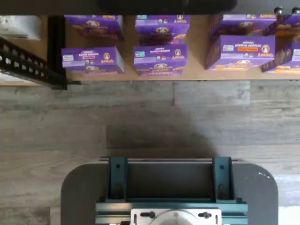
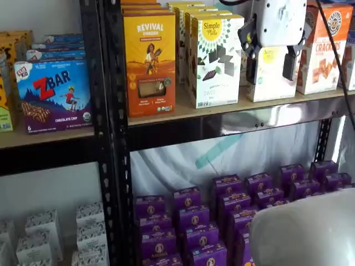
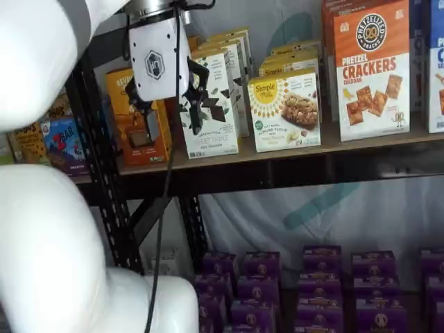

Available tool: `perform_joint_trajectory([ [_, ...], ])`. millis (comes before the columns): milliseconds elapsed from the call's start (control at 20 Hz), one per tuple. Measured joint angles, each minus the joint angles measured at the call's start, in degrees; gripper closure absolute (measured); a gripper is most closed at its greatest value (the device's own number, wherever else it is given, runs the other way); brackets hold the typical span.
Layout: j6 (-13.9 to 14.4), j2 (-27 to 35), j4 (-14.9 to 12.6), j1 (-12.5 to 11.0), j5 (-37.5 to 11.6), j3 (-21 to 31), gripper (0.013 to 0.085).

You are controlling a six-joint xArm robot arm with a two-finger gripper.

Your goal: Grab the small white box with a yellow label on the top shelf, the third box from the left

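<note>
White box point(image 2: 270, 75) | behind hand point(image 2: 272, 65) and to its right, upright on top shelf point(image 2: 233, 123) | hand's fingers apart, holding nothing

Grey wood-plank floor point(image 1: 140, 117) runs up to a low tan shelf board point(image 1: 197, 75) stocked with purple boxes point(image 1: 93, 60). Black perforated uprights point(image 2: 111, 138) frame the racks. A pale sheet with a teal stripe point(image 2: 222, 152) hangs behind the lower bay. Small white patterned boxes point(image 2: 89, 224) sit low on the left, against a plain white wall point(image 2: 39, 15).
</note>
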Motion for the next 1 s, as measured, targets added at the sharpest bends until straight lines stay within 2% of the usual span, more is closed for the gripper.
perform_joint_trajectory([
  [400,-4.5,1.5,-0.3,-4.5,-3.7,0.6,0.013],
  [1000,-12.6,7.5,-0.5,-12.6,-11.2,0.0,0.013],
])
